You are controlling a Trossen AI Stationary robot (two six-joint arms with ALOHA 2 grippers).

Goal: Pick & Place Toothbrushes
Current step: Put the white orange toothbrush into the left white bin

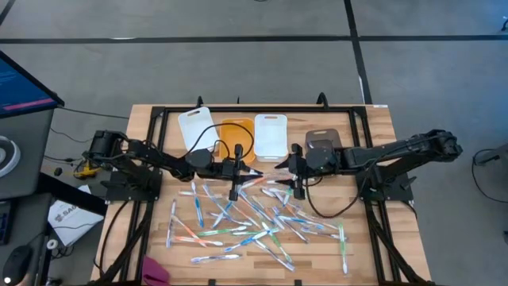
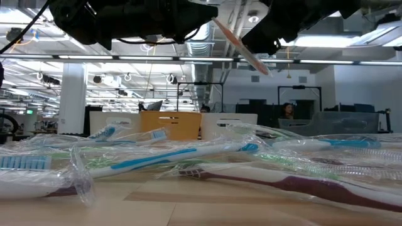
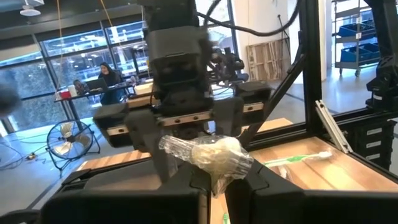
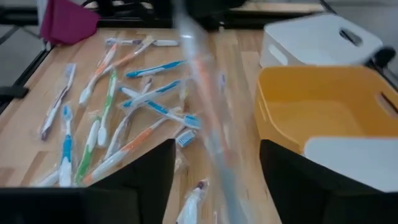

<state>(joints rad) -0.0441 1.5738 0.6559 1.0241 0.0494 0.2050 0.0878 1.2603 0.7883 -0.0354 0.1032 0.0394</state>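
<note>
Our left pincer [image 1: 252, 170] is pinching one wrapped toothbrush [image 1: 267, 172] up in the air, right in front of the orange bin [image 1: 232, 137]. Our right pincer [image 1: 284, 165] faces it with its fingers spread, so the left arm has the brush now. The brush's long side points across from one pincer to the other. The other toothbrushes [image 1: 254, 218] lie on the bench [image 1: 365, 246], farther from the orange bin.
</note>
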